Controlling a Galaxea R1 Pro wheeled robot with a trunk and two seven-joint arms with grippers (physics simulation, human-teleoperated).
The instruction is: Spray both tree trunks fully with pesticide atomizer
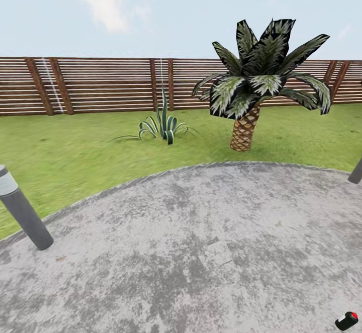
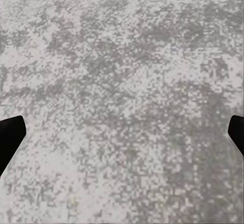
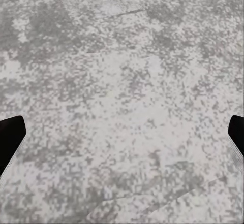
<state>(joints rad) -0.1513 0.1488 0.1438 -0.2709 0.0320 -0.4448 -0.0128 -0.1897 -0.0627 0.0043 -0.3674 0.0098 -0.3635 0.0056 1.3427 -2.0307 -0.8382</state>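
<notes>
With the pesticide atomizer lying at the paving's near edge, both tools, left and right, hang spread wide and empty; the robot should turn and close in before reaching.

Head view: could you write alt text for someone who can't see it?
A small black object with a red tip lies on grey mottled paving at the lower right corner. Beyond are lawn, a scaly-trunked palm and a slatted wooden fence.

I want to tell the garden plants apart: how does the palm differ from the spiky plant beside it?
The palm has a thick scaly brown trunk; the spiky plant has none, its leaves rising from the grass. The palm is taller, with broad drooping fronds; the spiky plant's leaves are thin and striped. Both stand before the fence.
</notes>
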